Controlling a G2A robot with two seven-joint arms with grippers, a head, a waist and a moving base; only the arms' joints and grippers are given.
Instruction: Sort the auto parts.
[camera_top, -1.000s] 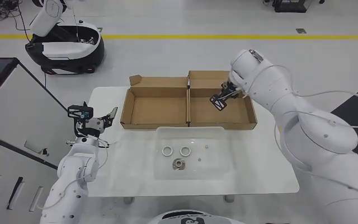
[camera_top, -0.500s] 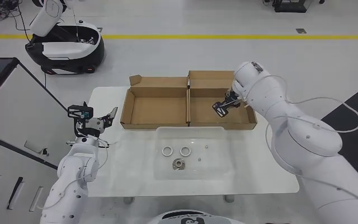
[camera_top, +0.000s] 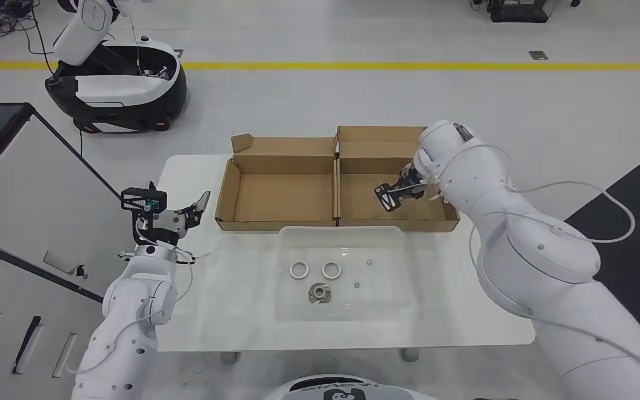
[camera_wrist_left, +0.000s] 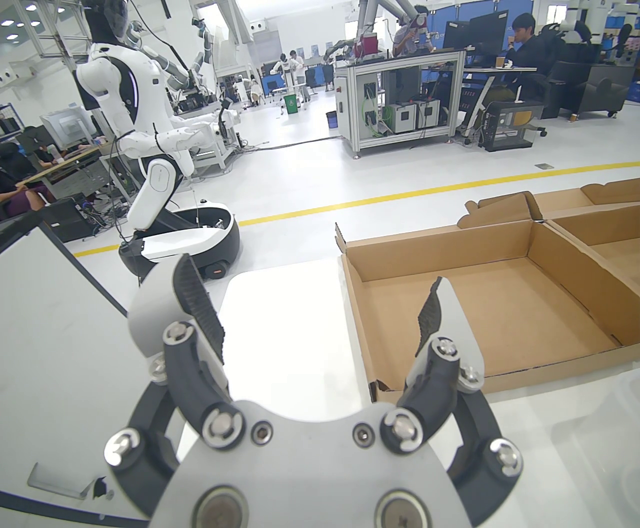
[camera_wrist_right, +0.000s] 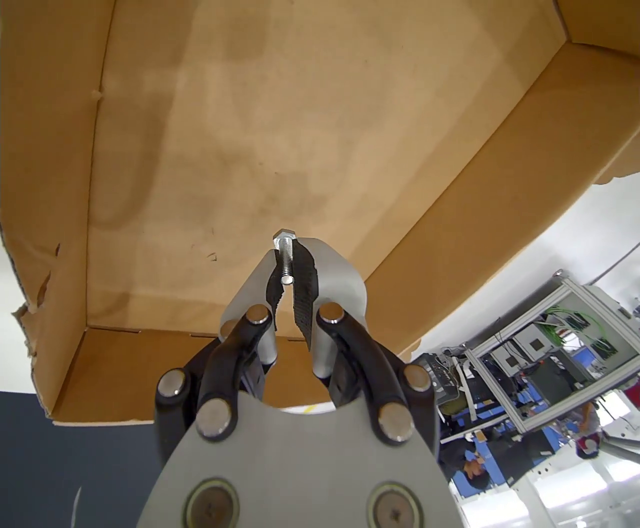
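Note:
My right gripper (camera_wrist_right: 286, 265) is shut on a small silver bolt (camera_wrist_right: 285, 255), held over the bare floor of the right cardboard box (camera_top: 425, 205); from above, that gripper (camera_top: 386, 195) hangs inside the box. The left cardboard box (camera_top: 275, 197) holds nothing. A clear tray (camera_top: 385, 300) in front of the boxes contains two white rings (camera_top: 298, 269) (camera_top: 331, 269), a grey metal hub (camera_top: 319, 293) and small fasteners (camera_top: 370, 262). My left gripper (camera_wrist_left: 310, 310) stands open over the table's left end, beside the left box (camera_wrist_left: 500, 310), with nothing between its fingers.
The white table (camera_top: 220, 300) carries both boxes at the back and the tray at the middle front. A dark stand (camera_top: 60, 150) slants along the table's left side. Another robot's base (camera_top: 120, 85) sits on the floor beyond.
My right gripper, with the bolt in it, has shifted slightly toward the front and lower within the right box. The left arm has kept still.

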